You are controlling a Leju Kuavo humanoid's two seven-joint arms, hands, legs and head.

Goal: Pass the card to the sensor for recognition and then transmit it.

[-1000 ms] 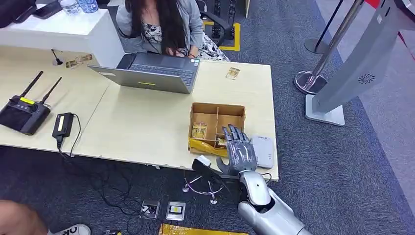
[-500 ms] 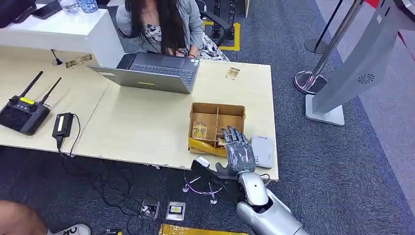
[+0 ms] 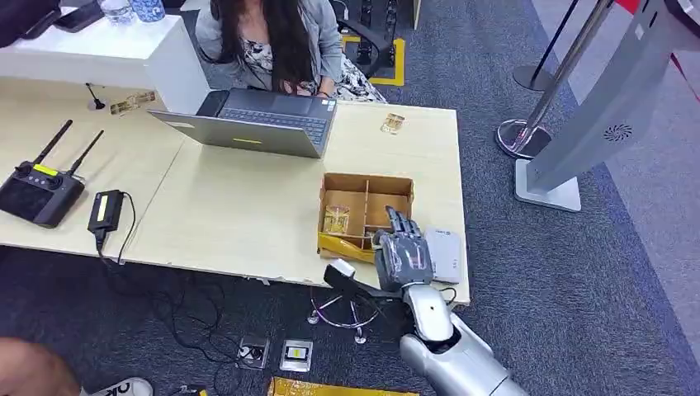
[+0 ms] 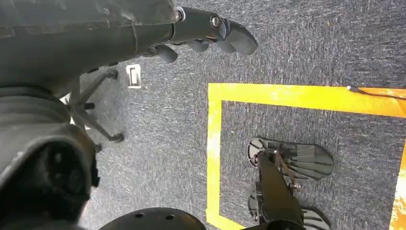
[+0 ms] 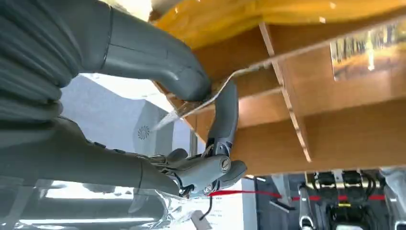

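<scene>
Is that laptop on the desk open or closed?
Open. The laptop shows its keyboard, with its lid tilted back toward the camera; a person sits behind it.

Head cam sits high, looking down at the table (image 3: 248, 214), box (image 3: 366, 216) center-right. Right wrist cam is jammed close against the same box (image 5: 335, 120). Left wrist cam faces the carpet (image 4: 306, 48) instead.

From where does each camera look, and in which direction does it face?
Head view: high on the body, facing down at the table and box; right robot hand shows.
Left wrist view: behind the hanging left robot hand, facing carpet and yellow tape.
Right wrist view: behind that hand, facing into the box; it pinches a card.
Head and right wrist views share box and right robot hand.
</scene>
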